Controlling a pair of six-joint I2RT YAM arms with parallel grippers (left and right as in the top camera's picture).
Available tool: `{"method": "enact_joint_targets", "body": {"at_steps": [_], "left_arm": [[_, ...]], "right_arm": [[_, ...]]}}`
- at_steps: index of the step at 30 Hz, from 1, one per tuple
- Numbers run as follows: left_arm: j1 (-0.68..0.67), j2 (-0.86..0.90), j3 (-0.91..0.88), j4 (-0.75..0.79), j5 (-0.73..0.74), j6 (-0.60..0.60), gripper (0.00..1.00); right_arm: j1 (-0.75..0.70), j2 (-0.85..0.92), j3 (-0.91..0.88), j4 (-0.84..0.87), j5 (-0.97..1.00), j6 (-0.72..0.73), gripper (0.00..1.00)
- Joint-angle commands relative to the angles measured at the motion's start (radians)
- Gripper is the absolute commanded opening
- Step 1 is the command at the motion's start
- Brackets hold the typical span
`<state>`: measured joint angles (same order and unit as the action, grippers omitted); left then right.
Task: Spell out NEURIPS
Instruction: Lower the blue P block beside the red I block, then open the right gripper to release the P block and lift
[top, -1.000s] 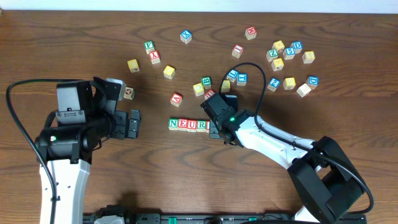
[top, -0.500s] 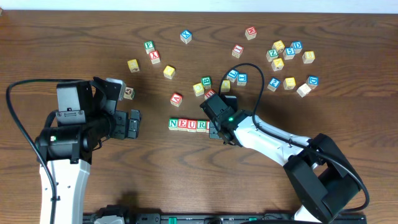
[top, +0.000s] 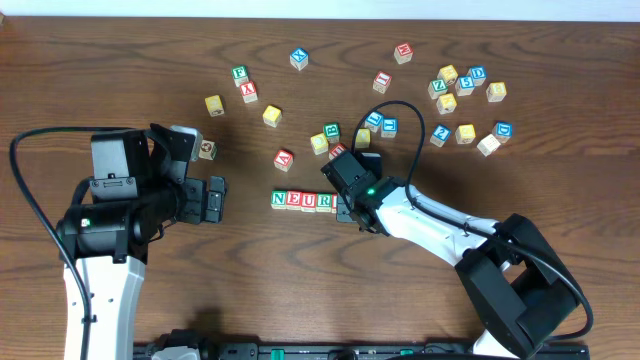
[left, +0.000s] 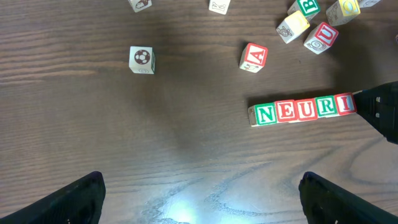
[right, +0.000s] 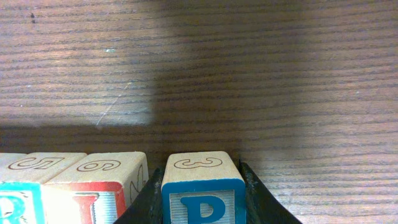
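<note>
A row of cubes reading N, E, U, R, I (top: 303, 200) lies mid-table; it also shows in the left wrist view (left: 303, 109). My right gripper (top: 345, 210) sits at the row's right end, shut on the blue-bordered P cube (right: 202, 186). The P cube stands just right of the red-bordered I cube (right: 99, 186), with one finger between them. My left gripper (top: 215, 198) is open and empty, left of the row, its fingertips at the lower corners of the left wrist view (left: 199, 199). A loose cube bearing S lies at the back right, beside a D cube.
Loose cubes are scattered behind the row: a red A cube (top: 284, 159), a small group (top: 330, 135) just behind the right gripper, several at the back right (top: 465, 90), and a few at the back left (top: 243, 85). The right arm's cable (top: 400, 110) loops above.
</note>
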<state>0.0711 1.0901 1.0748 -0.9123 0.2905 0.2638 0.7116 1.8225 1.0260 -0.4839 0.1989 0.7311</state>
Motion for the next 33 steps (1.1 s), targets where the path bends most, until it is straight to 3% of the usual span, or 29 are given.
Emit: {"method": "enact_joint_targets", "body": {"at_steps": [1, 6, 15, 27, 33], "left_arm": [[0.004, -0.006, 0.021, -0.001, 0.012, 0.013, 0.98], [0.005, -0.006, 0.021, -0.001, 0.012, 0.013, 0.98], [0.005, -0.006, 0.021, -0.001, 0.012, 0.013, 0.98], [0.005, -0.006, 0.021, -0.001, 0.012, 0.013, 0.98], [0.005, -0.006, 0.021, -0.001, 0.012, 0.013, 0.98]], "right_arm": [[0.003, 0.011, -0.006, 0.002, 0.027, 0.013, 0.12], [0.003, 0.011, -0.006, 0.001, 0.027, 0.013, 0.15], [0.003, 0.011, -0.006, 0.001, 0.027, 0.013, 0.37], [0.003, 0.011, -0.006, -0.006, 0.027, 0.013, 0.30], [0.003, -0.002, -0.005, -0.014, 0.027, 0.013, 0.38]]}}
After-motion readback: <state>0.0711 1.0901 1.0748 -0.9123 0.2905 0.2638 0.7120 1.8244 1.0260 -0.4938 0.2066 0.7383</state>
